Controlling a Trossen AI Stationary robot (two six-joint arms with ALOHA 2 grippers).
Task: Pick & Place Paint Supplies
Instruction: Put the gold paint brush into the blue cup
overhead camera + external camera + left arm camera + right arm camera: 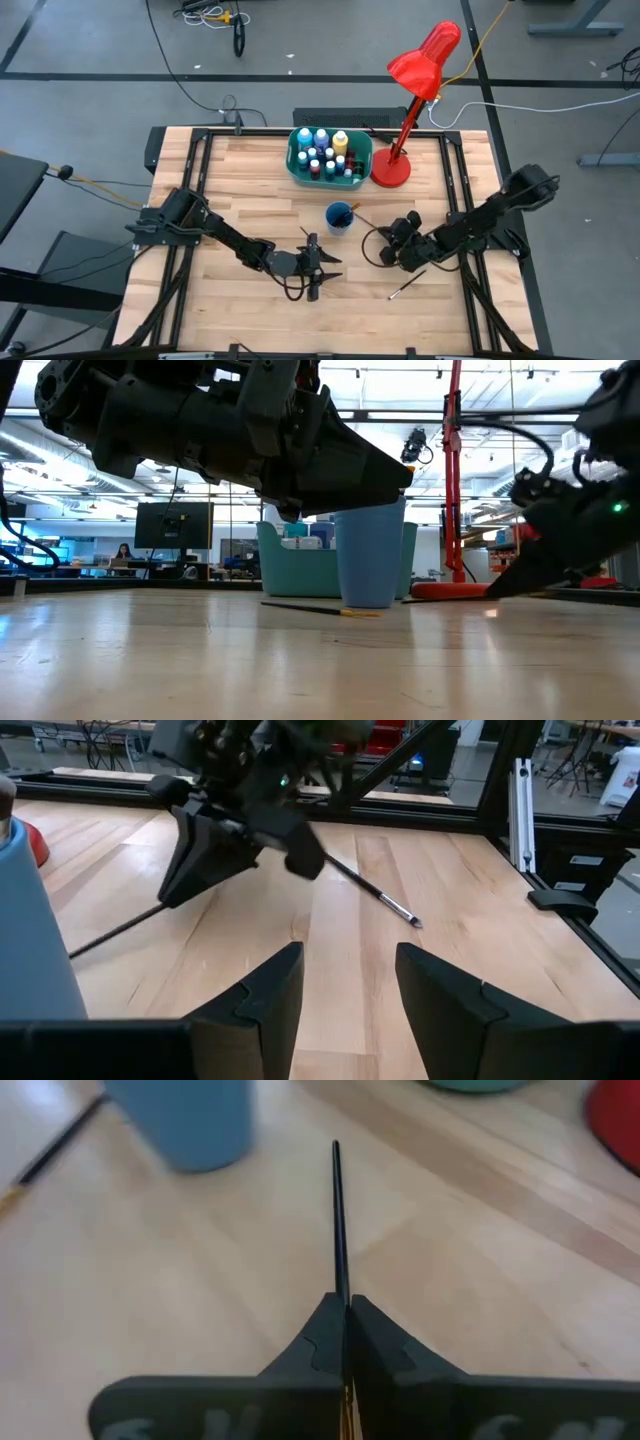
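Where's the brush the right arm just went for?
Pinched in the right gripper, the paintbrush points toward the blue cup, right of table centre.

Paint bottles and brushes

Capped bottles (322,153) are standing clustered upright; one thin black brush (340,1220) is sticking out, pinched; another (409,285) is lying flat.

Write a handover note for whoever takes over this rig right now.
Right end effector: shut on a thin black paintbrush, low over the wooden table, pointing toward the blue plastic cup.
Left end effector: open, empty, waiting near table centre.
Done: small paint bottles stand in the teal rectangular tub; one brush seems to be in the cup.
Left: the held brush, a second black brush near the right arm, another beside the cup.
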